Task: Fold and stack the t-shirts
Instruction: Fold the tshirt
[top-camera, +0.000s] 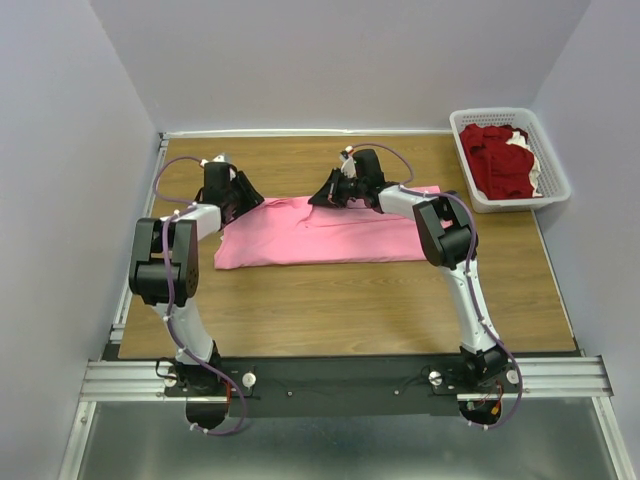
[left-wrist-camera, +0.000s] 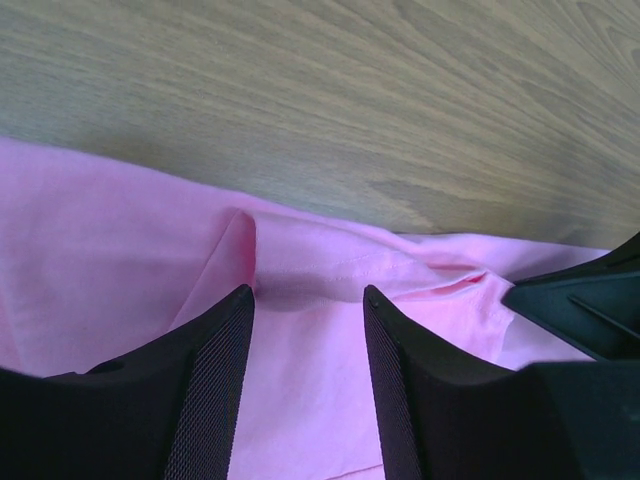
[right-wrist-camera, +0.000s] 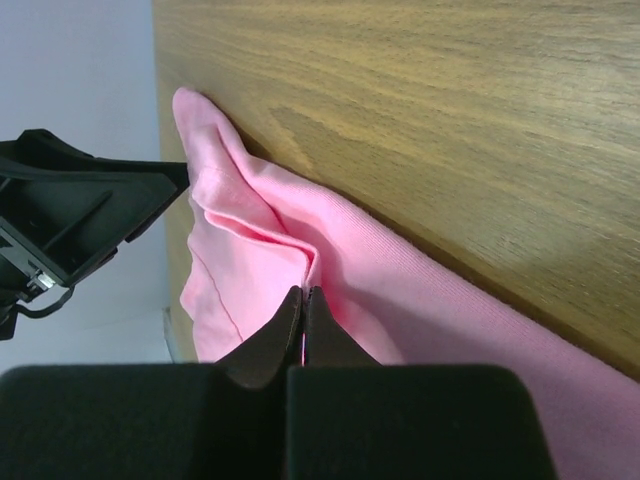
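Right gripper (right-wrist-camera: 303, 300) clamps the pink t-shirt (top-camera: 320, 238) at its far edge; left gripper (left-wrist-camera: 305, 300) gapes, holding nothing, so lifting may skew it

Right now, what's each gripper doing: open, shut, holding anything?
Left gripper: open over the bright pink soft cloth t-shirt.
Right gripper: shut on a fold of that t-shirt.

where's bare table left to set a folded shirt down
Widest bare wood: the table strip between the pink t-shirt and the near edge. A smaller patch lies right of the shirt, in front of the basket. Crowded along the shirt's far edge, where the left tool and right tool work.
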